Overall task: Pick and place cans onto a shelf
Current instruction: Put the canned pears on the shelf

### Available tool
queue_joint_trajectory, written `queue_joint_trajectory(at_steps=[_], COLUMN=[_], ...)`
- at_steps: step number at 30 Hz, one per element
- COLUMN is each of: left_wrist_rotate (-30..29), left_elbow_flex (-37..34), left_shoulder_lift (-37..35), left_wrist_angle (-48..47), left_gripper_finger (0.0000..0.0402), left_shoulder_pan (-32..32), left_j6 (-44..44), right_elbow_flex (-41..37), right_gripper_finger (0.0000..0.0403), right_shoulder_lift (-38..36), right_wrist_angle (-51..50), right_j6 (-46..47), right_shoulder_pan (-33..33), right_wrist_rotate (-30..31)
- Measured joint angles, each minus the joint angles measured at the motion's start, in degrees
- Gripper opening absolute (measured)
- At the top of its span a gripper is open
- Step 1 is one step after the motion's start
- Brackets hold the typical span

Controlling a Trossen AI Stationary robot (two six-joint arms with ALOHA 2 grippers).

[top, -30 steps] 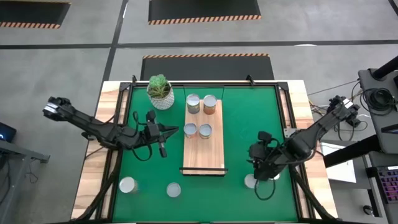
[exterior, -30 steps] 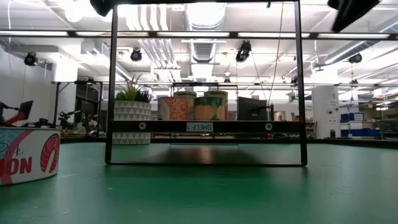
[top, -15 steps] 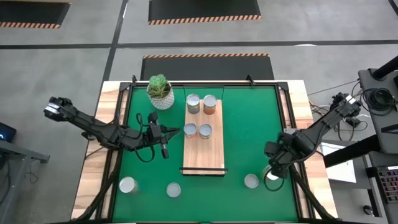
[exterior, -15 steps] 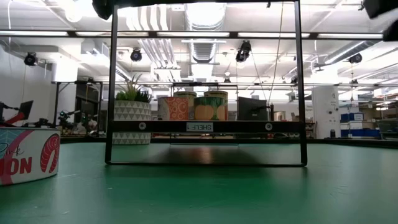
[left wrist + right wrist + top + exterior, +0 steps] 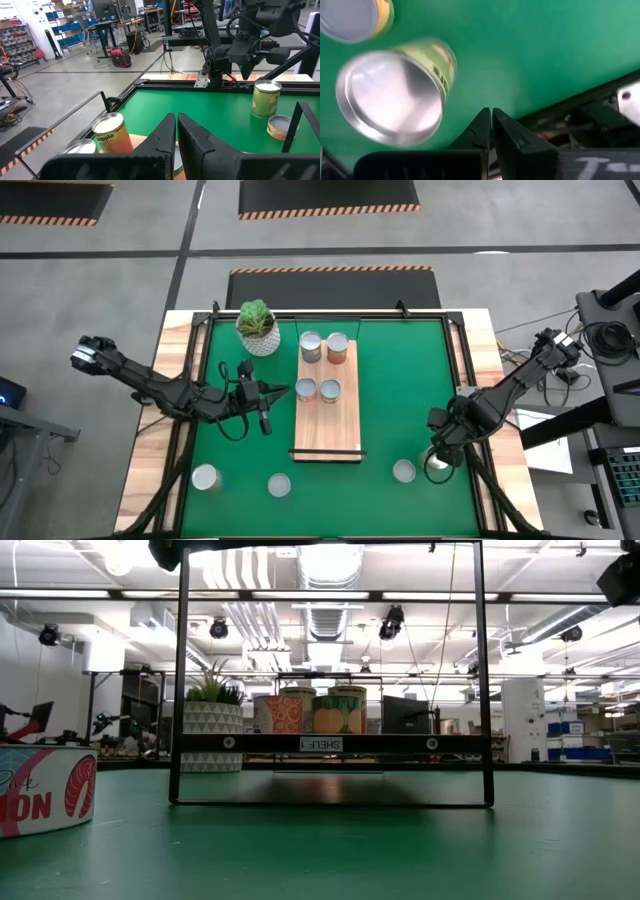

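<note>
- My right tool (image 5: pixel 441 452) hung over the green mat (image 5: pixel 400 380) well to the right of the shelf (image 5: pixel 327 408), near the shelf's front end; its fingers (image 5: pixel 487 127) were pressed together with nothing between them.
- Just below that tool stood a green-labelled can (image 5: pixel 437 469), near the mat's right front corner, apart from my fingers; my right wrist camera showed its silver top (image 5: pixel 390 97) beside the closed tips.
- A second can (image 5: pixel 404 471) stood just left of that one, between it and the shelf's front end.
- My left tool (image 5: pixel 276 390) hovered just left of the shelf, level with its middle, tips pointing at the board; its fingers (image 5: pixel 165 135) were closed narrow and held nothing.
- On the shelf's far half stood four cans: a pair at the far end (image 5: pixel 311 346) (image 5: pixel 337 347) and a pair nearer the middle (image 5: pixel 306 389) (image 5: pixel 329 390), the latter pair just beside my left tool's tips.
- Two more cans (image 5: pixel 205 477) (image 5: pixel 279 485) sat on the mat to the left of the shelf's front end, well apart from both tools.
- A potted plant (image 5: pixel 257 327) stood just left of the shelf's far end.
- In the low view a salmon-labelled can (image 5: pixel 45 790) showed left of the shelf's frame (image 5: pixel 330 744).
</note>
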Motion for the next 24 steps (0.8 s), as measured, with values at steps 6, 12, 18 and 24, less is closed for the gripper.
queue_joint_trajectory(at_steps=[6, 12, 18, 24], left_wrist_rotate=[0.0, 0.0, 0.0, 0.0], left_elbow_flex=[0.0, 0.0, 0.0, 0.0], left_shoulder_lift=[0.0, 0.0, 0.0, 0.0], left_wrist_angle=[0.0, 0.0, 0.0, 0.0], left_gripper_finger=[0.0000, 0.0000, 0.0000, 0.0000], left_shoulder_pan=[0.0, 0.0, 0.0, 0.0], left_j6=[0.0, 0.0, 0.0, 0.0], right_elbow_flex=[3.8, 4.0, 3.8, 4.5], right_gripper_finger=[0.0009, 0.0008, 0.0009, 0.0009], right_shoulder_lift=[0.0, 1.5, 7.9, 13.0], right_wrist_angle=[3.4, 16.0, 15.6, 18.5], right_j6=[-0.1, -4.9, -6.5, -9.3], right_shoulder_pan=[0.0, 1.9, 3.4, 2.8], right_wrist_rotate=[-1.1, -2.2, -2.0, 7.0])
